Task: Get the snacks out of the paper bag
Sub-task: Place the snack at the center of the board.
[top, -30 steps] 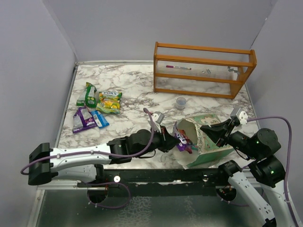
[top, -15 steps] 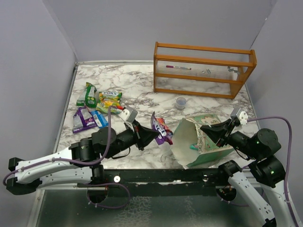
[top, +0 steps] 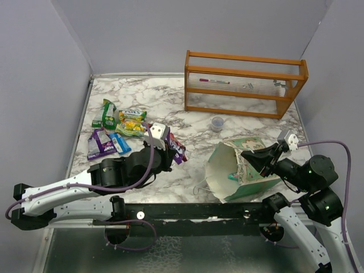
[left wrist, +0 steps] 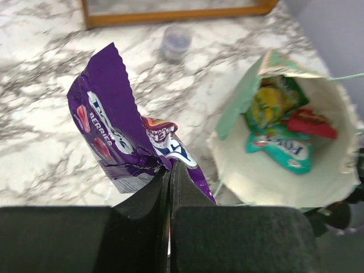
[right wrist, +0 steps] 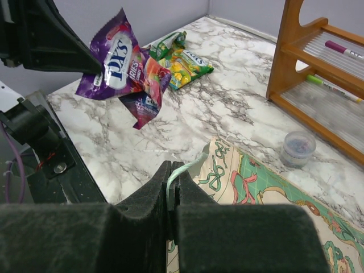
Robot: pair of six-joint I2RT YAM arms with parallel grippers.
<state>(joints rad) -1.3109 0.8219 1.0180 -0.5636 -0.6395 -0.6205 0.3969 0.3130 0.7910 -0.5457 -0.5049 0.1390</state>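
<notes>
The mint-green paper bag lies on its side at the front right, mouth to the left. My right gripper is shut on its upper rim. Inside the bag lie a yellow-green packet, a red packet and a teal packet. My left gripper is shut on a purple packet and holds it above the table, left of the bag; the packet also shows in the right wrist view. Green, yellow, purple and blue packets lie at the back left.
An orange wooden rack with pens stands at the back right. A small clear cup sits in front of it, also seen in the left wrist view. The bag's white string handle trails on the marble table.
My left gripper has pulled the purple packet out of the bag's mouth and carried it left and up. The right gripper and bag have stayed put.
</notes>
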